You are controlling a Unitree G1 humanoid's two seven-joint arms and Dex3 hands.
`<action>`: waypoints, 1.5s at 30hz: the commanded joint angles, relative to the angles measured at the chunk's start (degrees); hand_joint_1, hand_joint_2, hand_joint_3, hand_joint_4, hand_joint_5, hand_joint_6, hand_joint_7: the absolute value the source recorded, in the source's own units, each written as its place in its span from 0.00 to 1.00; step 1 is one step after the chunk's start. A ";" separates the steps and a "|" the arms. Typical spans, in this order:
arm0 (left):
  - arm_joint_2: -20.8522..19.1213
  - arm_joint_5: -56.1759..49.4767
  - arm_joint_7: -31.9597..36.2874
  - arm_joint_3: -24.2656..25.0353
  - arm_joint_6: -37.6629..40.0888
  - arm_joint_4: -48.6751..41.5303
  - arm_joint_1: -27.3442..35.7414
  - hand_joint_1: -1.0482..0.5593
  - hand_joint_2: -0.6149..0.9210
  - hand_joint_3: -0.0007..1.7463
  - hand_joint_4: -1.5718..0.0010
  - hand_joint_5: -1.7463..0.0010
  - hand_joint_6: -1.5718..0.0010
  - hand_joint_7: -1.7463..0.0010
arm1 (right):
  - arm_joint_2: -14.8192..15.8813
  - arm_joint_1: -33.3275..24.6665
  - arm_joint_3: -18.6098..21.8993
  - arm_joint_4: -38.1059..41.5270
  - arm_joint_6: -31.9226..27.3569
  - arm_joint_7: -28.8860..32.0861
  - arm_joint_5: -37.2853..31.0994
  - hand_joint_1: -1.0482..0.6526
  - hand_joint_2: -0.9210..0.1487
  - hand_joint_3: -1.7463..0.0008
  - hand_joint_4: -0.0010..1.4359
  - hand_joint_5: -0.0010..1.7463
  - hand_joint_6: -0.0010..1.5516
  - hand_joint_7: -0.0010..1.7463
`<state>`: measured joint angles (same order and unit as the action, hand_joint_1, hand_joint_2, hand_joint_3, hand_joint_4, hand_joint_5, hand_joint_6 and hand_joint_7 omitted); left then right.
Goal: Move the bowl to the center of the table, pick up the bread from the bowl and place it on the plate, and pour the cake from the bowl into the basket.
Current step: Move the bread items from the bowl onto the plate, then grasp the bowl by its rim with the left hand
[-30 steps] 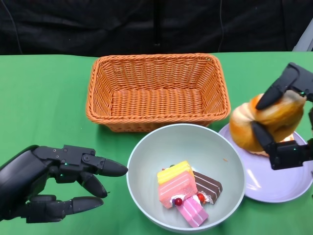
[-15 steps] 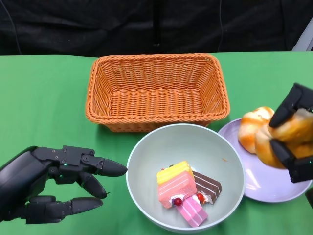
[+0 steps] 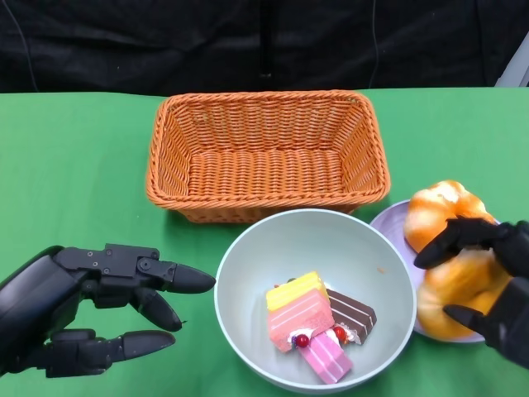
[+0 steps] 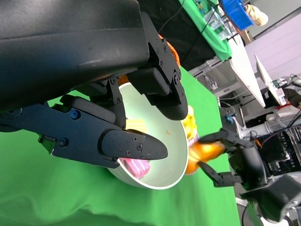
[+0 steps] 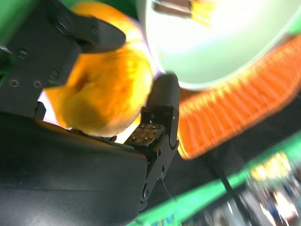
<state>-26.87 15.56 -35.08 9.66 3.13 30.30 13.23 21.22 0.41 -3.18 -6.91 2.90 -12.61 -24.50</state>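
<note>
Orange bread (image 3: 455,277) sits on the purple plate (image 3: 395,227), with the right hand (image 3: 488,285) wrapped around its near lump. The pale bowl (image 3: 248,281), with the cake (image 3: 318,322) in it, lies just beside the plate, between the two hands. The left hand (image 3: 78,302) is nearer the bowl's free side, fingers spread, holding nothing. The basket (image 3: 264,153) stands behind. The bread hides most of the plate.

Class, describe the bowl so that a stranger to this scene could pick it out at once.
Find the orange wicker basket on the green table. Just in front of it sits the pale green bowl, the only dish holding cake slices; the lilac plate beside it carries bread.
</note>
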 commanded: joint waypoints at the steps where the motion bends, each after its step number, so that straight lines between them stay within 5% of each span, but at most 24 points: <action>1: -0.23 -0.54 0.57 -0.07 -0.70 -0.30 0.35 0.42 1.00 0.12 0.64 0.44 0.54 0.83 | 2.98 0.67 -1.35 -0.81 -0.96 0.93 -5.18 0.39 0.04 0.94 0.23 0.21 0.24 0.02; 3: -0.16 -0.68 0.85 -0.18 -0.43 0.07 0.55 0.42 1.00 0.12 0.65 0.44 0.54 0.84 | 3.53 0.65 -2.08 -0.37 -0.35 3.49 -8.82 0.32 0.02 0.98 0.09 0.15 0.13 0.00; 6: 0.29 -2.32 1.80 -0.28 -1.69 0.26 1.03 0.40 1.00 0.12 0.66 0.45 0.57 0.85 | 4.17 0.32 -3.19 -0.46 0.16 7.53 -14.27 0.25 0.00 0.99 0.02 0.15 0.09 0.00; 16: 2.57 -15.80 8.35 -1.69 -12.62 -0.27 2.48 0.41 1.00 0.08 0.79 0.55 0.66 0.91 | 4.43 -1.16 -3.80 -3.50 2.12 13.28 -20.07 0.21 0.00 0.95 0.01 0.06 0.06 0.01; 26: 0.03 -34.31 16.67 -1.36 -36.83 -8.62 -0.49 0.33 1.00 0.07 0.97 0.60 0.76 0.96 | 3.31 -3.34 -3.00 -11.06 1.61 11.92 -18.93 0.20 0.00 0.92 0.00 0.09 0.05 0.01; 32: -1.23 -48.23 26.02 -2.75 -49.84 -16.76 -5.64 0.29 0.97 0.02 0.92 0.59 0.73 0.96 | 1.75 -6.19 -2.00 -18.18 -0.14 8.97 -16.19 0.22 0.00 0.91 0.00 0.12 0.05 0.01; 36: -1.89 -57.15 33.03 -5.09 -56.56 -22.98 -10.85 0.34 0.95 0.00 0.88 0.57 0.69 0.95 | 0.27 -8.75 -1.15 -23.08 -1.80 7.02 -14.36 0.24 0.00 0.93 0.00 0.19 0.07 0.03; 45: -4.58 -75.36 49.45 -12.99 -62.12 -32.69 -20.37 0.37 0.99 0.02 0.86 0.56 0.64 0.95 | -3.21 -14.05 0.39 -30.02 -3.91 5.20 -10.33 0.39 0.00 0.97 0.00 0.24 0.07 0.04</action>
<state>-29.87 -58.11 11.88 -2.11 -58.58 -1.09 -5.79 18.17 -12.69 -3.67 -35.55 -0.51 -6.96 -35.84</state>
